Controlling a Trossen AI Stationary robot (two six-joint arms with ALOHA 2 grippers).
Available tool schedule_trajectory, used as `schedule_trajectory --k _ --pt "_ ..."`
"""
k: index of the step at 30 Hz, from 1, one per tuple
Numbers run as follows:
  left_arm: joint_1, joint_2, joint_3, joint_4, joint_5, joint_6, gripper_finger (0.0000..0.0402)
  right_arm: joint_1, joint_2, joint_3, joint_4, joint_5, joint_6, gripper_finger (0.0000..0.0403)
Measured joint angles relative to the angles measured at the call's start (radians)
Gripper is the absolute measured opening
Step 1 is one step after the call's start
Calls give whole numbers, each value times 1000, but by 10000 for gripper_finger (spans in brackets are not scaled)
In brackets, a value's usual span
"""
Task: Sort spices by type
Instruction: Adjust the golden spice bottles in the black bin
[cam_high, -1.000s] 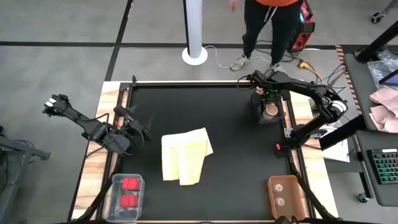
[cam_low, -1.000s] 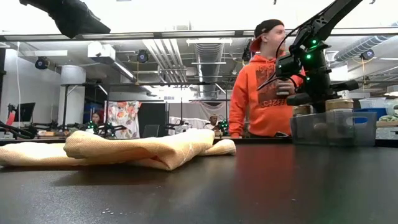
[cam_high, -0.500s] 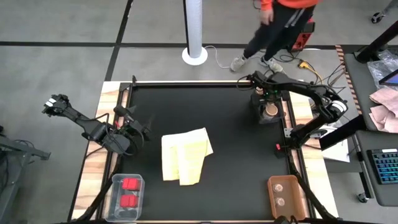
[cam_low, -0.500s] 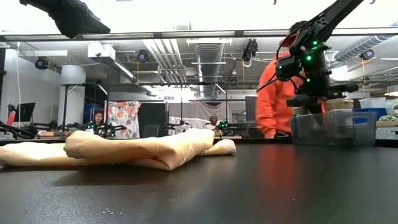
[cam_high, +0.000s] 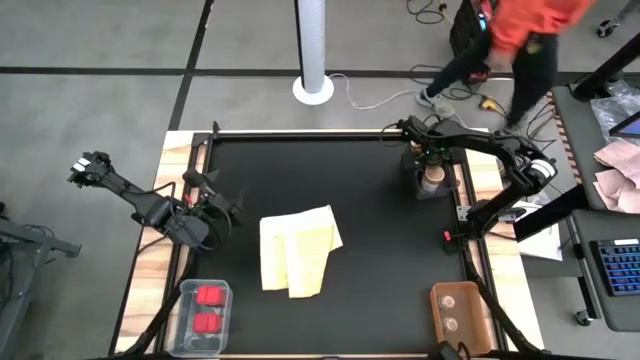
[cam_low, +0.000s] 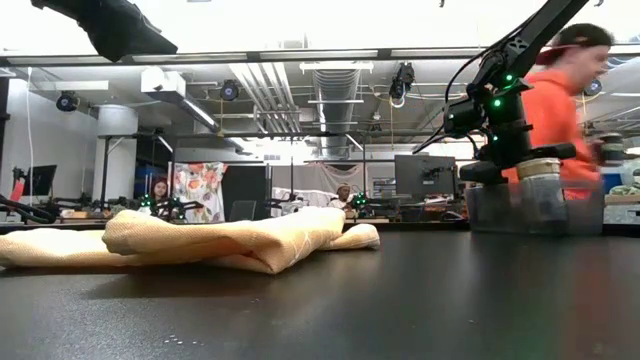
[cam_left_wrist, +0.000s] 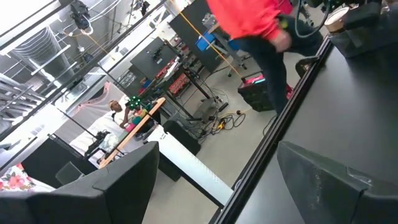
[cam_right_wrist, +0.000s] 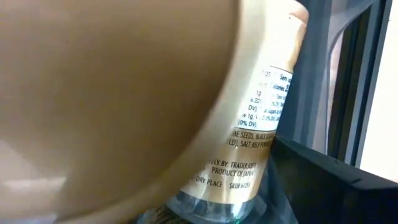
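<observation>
Right gripper (cam_high: 428, 160) spread directly over upright tan-topped jar (cam_high: 433, 179) inside clear bin (cam_high: 437, 194); left gripper (cam_high: 228, 212) spread, well apart across yellow cloth (cam_high: 298, 250).

The right gripper (cam_high: 432, 166) hangs fingers-down near the worktop's far right corner, its arm bent in from the right edge. The left gripper (cam_high: 228, 210) is held high by the left edge, jaws apart, pointing toward the middle.
</observation>
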Motion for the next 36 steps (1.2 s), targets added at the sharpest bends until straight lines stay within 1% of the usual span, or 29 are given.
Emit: schedule_trajectory --k 5,9,17,22,26,30,33,36 --pt "0 0 0 0 0 0 311 -4 30 0 15 -4 0 298" --pt "0 0 0 0 0 0 311 -19 40 0 12 -36 0 296" --pt "0 0 0 0 0 0 311 -24 42 1 10 -40 26 339" --pt "0 0 0 0 0 0 311 -24 42 2 6 -39 53 349" --pt "0 0 0 0 1 0 311 -25 43 1 2 -77 49 343" --pt "0 0 0 -1 1 0 311 -25 44 -1 -14 -90 46 331" --pt "0 0 0 -2 1 0 311 -23 44 -7 -61 -79 50 321" --pt "0 0 0 -2 1 0 311 -23 44 -20 -65 -67 53 309"
